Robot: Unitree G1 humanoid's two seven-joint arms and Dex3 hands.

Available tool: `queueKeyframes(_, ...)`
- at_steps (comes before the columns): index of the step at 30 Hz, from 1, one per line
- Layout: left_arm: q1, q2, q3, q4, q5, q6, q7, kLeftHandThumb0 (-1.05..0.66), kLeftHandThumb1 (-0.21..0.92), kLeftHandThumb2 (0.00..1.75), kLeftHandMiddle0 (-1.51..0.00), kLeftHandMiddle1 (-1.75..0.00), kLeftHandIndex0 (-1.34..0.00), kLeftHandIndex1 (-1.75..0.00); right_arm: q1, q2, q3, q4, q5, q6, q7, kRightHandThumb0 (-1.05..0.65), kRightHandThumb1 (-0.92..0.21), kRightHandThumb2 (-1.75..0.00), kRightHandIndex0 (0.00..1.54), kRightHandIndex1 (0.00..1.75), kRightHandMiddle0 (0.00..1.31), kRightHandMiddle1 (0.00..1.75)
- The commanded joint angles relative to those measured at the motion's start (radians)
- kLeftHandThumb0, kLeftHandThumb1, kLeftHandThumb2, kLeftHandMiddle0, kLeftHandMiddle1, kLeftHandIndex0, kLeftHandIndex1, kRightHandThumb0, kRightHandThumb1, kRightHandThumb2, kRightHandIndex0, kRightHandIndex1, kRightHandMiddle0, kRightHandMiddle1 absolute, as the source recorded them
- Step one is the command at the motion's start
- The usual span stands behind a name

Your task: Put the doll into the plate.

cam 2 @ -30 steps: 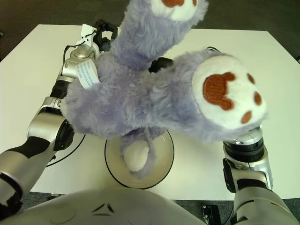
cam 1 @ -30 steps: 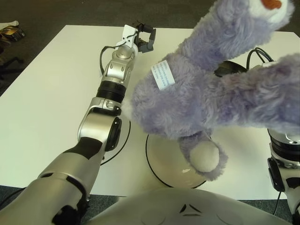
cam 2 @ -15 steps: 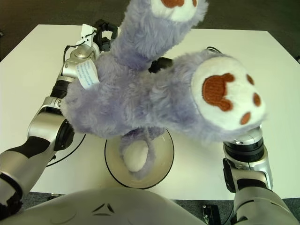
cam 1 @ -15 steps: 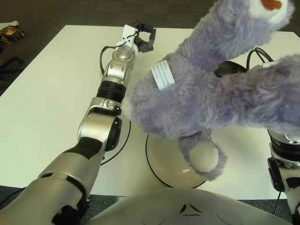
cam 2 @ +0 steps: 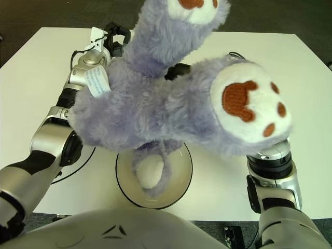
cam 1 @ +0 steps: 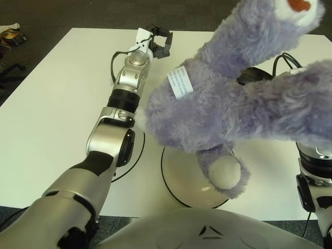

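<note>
Doll [cam 2: 155, 114] hangs feet-up, directly above the plate [cam 2: 181, 179], an arm or ear dangling over it; right hand hidden behind the plush, grip can't be confirmed; left hand [cam 1: 158, 44] far side, fingers curled, empty.

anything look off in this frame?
Yes. The purple doll hangs upside down very close to the head camera, paw soles up, blocking most of the view, including the right hand. An arm or ear dangles over the plate. The left hand shows farther back over the table.
</note>
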Motion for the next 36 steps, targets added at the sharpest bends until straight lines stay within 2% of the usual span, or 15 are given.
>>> queueKeyframes(1,-0.027,0.001,0.004,0.012,0.003,-0.015,0.002,0.00,0.53,1.03,-0.51,-1.60,-0.27,-1.75,-0.022,-0.005,0.000,0.005,0.012,-0.006,-0.005,-0.37,-0.77,-0.89,0.41,0.69,0.00,0.73)
queueKeyframes(22,-0.027,0.019,-0.006,0.019,0.009,-0.018,-0.024,0.00,0.52,1.02,-0.51,-1.55,-0.32,-1.75,-0.033,0.003,0.024,0.005,0.005,-0.002,-0.023,-0.37,-0.77,-0.89,0.41,0.69,0.00,0.73)
queueKeyframes(23,-0.028,0.019,-0.006,0.019,0.009,-0.018,-0.024,0.00,0.52,1.02,-0.51,-1.54,-0.32,-1.75,-0.004,-0.014,0.022,0.092,-0.279,-0.214,-0.244,-0.37,-0.77,-0.89,0.41,0.69,0.00,0.73)
queueKeyframes(24,-0.028,0.019,-0.006,0.019,0.009,-0.017,-0.024,0.00,0.51,1.02,-0.51,-1.54,-0.33,-1.75,0.017,-0.027,0.020,0.157,-0.492,-0.373,-0.409,-0.30,-0.63,-1.01,0.50,0.83,0.12,0.94)
queueKeyframes(25,-0.028,0.020,-0.006,0.019,0.009,-0.017,-0.024,0.00,0.51,1.02,-0.52,-1.53,-0.34,-1.75,0.031,-0.034,0.019,0.202,-0.636,-0.481,-0.520,-0.24,-0.51,-1.12,0.59,0.95,0.23,1.10)
queueKeyframes(26,-0.028,0.020,-0.006,0.018,0.009,-0.016,-0.025,0.00,0.51,1.02,-0.52,-1.53,-0.34,-1.75,0.038,-0.035,0.018,0.223,-0.703,-0.530,-0.569,-0.15,-0.32,-1.29,0.71,1.11,0.40,1.33)
queueKeyframes(27,-0.028,0.021,-0.005,0.017,0.008,-0.016,-0.025,0.00,0.51,1.02,-0.52,-1.52,-0.35,-1.75,0.037,-0.031,0.017,0.221,-0.690,-0.519,-0.555,-0.10,-0.20,-1.39,0.79,1.23,0.51,1.48)
queueKeyframes(29,-0.028,0.021,-0.005,0.016,0.005,-0.017,-0.025,0.00,0.50,1.02,-0.51,-1.52,-0.37,-1.75,0.035,-0.026,0.016,0.225,-0.674,-0.514,-0.535,-0.05,-0.11,-1.48,0.84,1.35,0.59,1.61)
queueKeyframes(31,-0.028,0.020,-0.004,0.016,0.003,-0.017,-0.024,0.00,0.50,1.02,-0.49,-1.52,-0.39,-1.75,0.021,-0.023,0.020,0.252,-0.669,-0.532,-0.529,-0.02,-0.07,-1.51,0.85,1.43,0.62,1.69)
queueKeyframes(36,-0.028,0.022,-0.005,0.014,0.002,-0.016,-0.029,0.00,0.55,0.97,-0.42,-1.51,-0.42,-1.75,-0.016,-0.018,0.033,0.356,-0.698,-0.629,-0.550,-0.01,-0.11,-1.47,0.83,1.49,0.58,1.74)
